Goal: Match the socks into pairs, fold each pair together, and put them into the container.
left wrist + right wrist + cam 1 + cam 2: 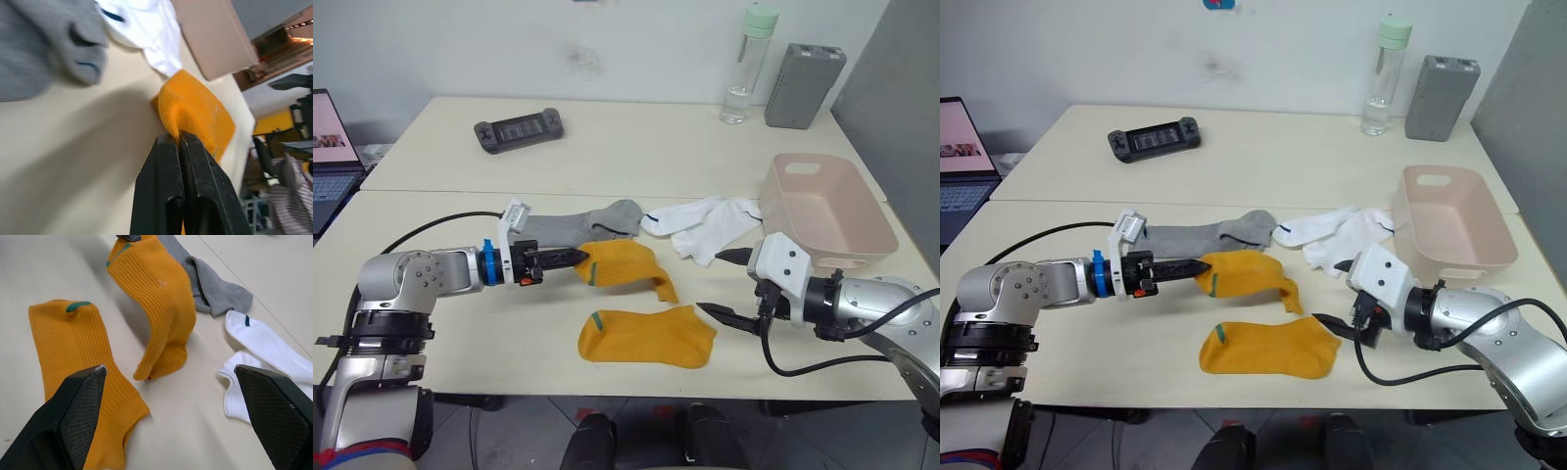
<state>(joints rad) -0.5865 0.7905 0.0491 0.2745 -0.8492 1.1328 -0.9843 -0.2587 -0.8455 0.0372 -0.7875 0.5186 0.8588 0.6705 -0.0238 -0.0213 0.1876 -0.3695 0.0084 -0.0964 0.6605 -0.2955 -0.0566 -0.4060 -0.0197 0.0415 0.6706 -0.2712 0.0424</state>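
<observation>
My left gripper [579, 257] is shut on the toe of one mustard-orange sock [628, 269], lifting that end off the table while its cuff trails down to the right. A second orange sock [646, 336] lies flat near the front edge. My right gripper [724, 286] stands open just right of the flat sock's cuff, touching nothing. Grey socks [578, 227] lie behind the lifted one, and white socks [705, 225] are heaped to their right. The pale pink container [827, 209] stands at the right, empty.
A black game controller [519, 127] lies at the back left, with a clear water bottle [744, 69] and a grey box [803, 84] at the back right. A laptop [331, 157] sits off the left edge. A black cable [431, 230] trails from my left arm.
</observation>
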